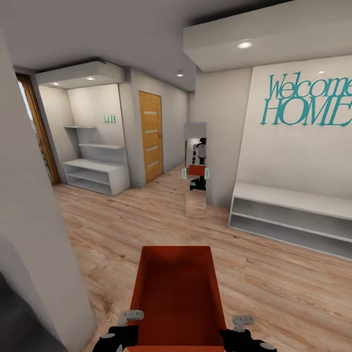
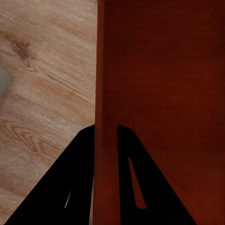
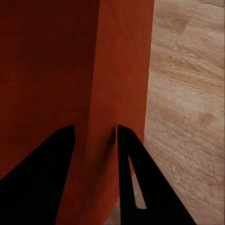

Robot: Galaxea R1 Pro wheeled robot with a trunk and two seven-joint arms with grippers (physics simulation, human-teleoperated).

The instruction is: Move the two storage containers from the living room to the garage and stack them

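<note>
Carrying storage container [image 1: 177,293] | interior bare | both jaws clamp side walls

The storage container [image 1: 177,293] has smooth, matt orange-red walls; the floor [image 1: 146,220] is light wood plank with visible grain.

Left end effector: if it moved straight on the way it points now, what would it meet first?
The left end effector already straddles the container wall; beyond it probably the wood floor, depth unclear.
</note>
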